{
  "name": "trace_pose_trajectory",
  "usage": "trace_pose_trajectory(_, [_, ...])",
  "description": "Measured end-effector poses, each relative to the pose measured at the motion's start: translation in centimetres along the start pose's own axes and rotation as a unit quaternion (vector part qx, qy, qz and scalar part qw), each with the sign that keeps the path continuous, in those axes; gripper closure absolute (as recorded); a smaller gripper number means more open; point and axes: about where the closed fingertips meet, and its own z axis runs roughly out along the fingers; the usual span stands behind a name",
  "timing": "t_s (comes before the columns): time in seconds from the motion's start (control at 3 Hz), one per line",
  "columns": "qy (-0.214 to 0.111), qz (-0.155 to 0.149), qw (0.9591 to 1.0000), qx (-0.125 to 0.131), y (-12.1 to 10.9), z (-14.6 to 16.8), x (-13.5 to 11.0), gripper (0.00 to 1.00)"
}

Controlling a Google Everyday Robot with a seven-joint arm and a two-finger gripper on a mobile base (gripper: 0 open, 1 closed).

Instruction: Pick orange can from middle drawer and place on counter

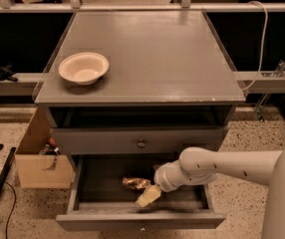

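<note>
The can (136, 183) lies on its side in the open drawer (132, 221), with the gripper (145, 198) just beside it.
Gripper width cannot be told; it should straddle the can's body squarely, clear of the drawer walls, before lifting to the bench (152, 59).

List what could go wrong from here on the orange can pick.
1. The pincer sits right beside the orange can, which seems to lie on its side in the middle drawer; a nudge could roll it rearward.
2. The closed drawer front stands just above the can; a careless lift might clip it.
3. The cream bowl occupies the left side of the counter; placing there might knock it.
</note>
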Motion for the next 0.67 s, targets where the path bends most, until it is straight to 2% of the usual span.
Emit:
trace_pose_trajectory(0.33, [0.003,-0.004,0.9999,0.012,-1.7,-0.4,-1.1,0.00])
trace_pose_trajectory(0.67, [0.005,0.004,0.9995,0.030,-3.4,0.3,-0.1,0.00])
